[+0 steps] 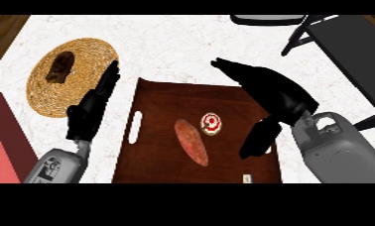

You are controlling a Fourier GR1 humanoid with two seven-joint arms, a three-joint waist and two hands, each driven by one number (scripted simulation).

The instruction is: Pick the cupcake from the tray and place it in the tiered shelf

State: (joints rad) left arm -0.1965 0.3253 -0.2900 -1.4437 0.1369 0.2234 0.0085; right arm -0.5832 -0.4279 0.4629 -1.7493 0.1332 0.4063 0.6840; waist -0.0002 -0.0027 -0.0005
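White marbled bench (pixel 190 36), dark wood tray (pixel 157 106) at centre. Cupcake (pixel 212 123) sits mid-tray, just left of the right hand (pixel 275 96), whose fingers (pixel 227 66) spread wide, holding nothing. Left hand (pixel 92 108), fingers straight, rests farther off beyond the tray's left edge; the right is nearer.

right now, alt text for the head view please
A cupcake and a sweet potato lie on a brown tray, the open right hand above its right side. The open left hand rests left of it.
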